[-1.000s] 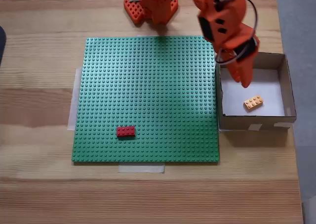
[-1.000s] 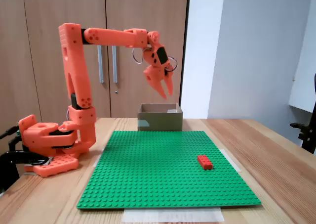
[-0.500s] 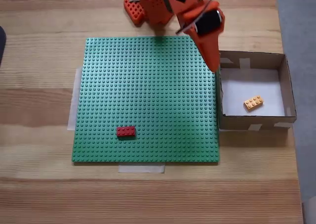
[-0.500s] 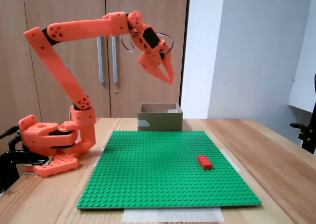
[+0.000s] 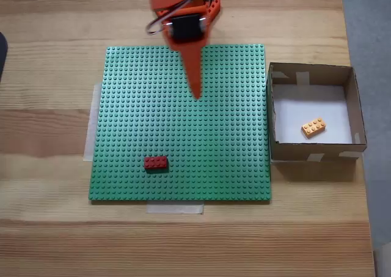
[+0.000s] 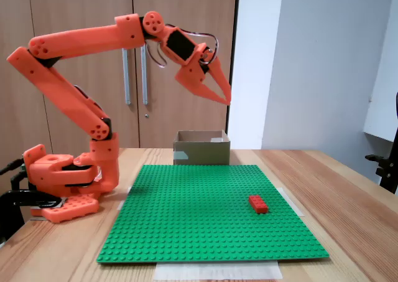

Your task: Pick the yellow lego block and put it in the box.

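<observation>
Above the baseplate: the gripper hangs high, fingers drawn to a near-closed point, nothing between them.
Arm: orange, folded back from its base at the table's far edge in the top-down fixed view.
Baseplate: green, studded, directly under the gripper.
Red brick: on the baseplate, well apart from the gripper.
Box: beside the baseplate, off to the gripper's side.
Yellow block: lying on the box's white bottom.

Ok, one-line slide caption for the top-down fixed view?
Yellow lego block lies in the box; gripper above the green baseplate.
</observation>
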### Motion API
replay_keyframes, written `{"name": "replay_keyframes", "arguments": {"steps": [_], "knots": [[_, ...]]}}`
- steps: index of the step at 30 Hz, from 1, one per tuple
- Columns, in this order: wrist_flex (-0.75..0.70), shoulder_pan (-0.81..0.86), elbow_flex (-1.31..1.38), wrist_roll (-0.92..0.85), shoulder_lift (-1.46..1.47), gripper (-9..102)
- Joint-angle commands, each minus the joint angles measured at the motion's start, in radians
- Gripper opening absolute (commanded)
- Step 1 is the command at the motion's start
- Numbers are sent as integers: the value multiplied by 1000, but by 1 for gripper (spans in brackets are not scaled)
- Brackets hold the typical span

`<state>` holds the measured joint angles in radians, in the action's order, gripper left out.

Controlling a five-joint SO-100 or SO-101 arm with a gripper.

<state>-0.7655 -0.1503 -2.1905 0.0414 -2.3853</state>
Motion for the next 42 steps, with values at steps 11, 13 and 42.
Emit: {"name": "replay_keyframes", "arguments": {"steps": [11,13,42], "knots": [[206,81,-569,-69,-456,-1],[198,83,-632,-67,-520,-1],[94,114,-994,-57,-879,-1]]}}
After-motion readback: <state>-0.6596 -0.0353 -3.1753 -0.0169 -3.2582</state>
